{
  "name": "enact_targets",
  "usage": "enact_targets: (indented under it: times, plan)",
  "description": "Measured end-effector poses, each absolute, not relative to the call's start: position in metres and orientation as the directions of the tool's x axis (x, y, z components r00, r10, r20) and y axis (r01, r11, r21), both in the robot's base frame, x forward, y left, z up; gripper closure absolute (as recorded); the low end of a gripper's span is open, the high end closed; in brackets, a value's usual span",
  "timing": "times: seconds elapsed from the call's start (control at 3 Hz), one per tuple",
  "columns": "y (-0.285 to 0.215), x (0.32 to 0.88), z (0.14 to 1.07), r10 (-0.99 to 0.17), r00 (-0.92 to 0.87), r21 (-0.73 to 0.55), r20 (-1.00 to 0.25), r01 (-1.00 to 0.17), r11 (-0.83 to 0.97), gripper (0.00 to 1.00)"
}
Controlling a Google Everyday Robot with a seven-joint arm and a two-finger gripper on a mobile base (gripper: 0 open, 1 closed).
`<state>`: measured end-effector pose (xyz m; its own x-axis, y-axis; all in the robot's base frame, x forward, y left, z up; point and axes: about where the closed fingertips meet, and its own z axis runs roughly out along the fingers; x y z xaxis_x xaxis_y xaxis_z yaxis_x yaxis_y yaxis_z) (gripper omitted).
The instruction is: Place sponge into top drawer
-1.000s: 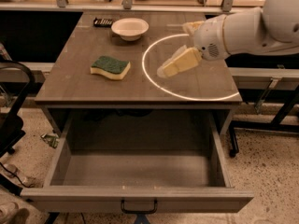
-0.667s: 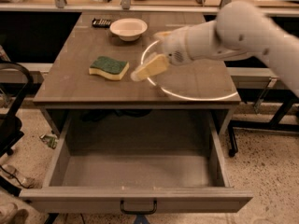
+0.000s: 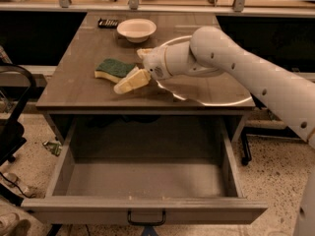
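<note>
Since the earlier view, the white robot arm (image 3: 236,63) has swung further left over the bench, and its gripper (image 3: 129,71) is now right at the sponge instead of short of it.

Nearest the camera, the wide, shallow grey wood-look top drawer (image 3: 74,210) stands pulled fully out, its small dark metal handle (image 3: 146,219) centred on the front panel. Beneath it is speckled flooring (image 3: 275,166), with a black chair frame (image 3: 12,127) to the left.

On the grey-brown wood-look bench (image 3: 69,90) behind the drawer, the wavy-sided sponge with pale yellow foam and a dark green scouring top (image 3: 114,69) lies flat near the front left. The pale fingers (image 3: 130,81) are spread apart, one along the sponge's near right corner and the other behind it, so its right end sits between them, unclamped. Its long axis runs roughly left to right, green side up, right end pointing at the gripper.

A thin pale ring (image 3: 221,103) marks the bench under the arm. Farther back are a shallow white bowl (image 3: 137,29) and a small flat dark object (image 3: 108,22).
</note>
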<state>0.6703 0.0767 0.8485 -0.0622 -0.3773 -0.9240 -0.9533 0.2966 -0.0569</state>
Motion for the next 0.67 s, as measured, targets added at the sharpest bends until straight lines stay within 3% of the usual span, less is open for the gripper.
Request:
enact_targets:
  times: [0.67]
  plan:
    - [0.0966, 0.6734, 0.8268, -0.376, -0.077, -0.036, -0.924, -0.958, 0.283, 0.41]
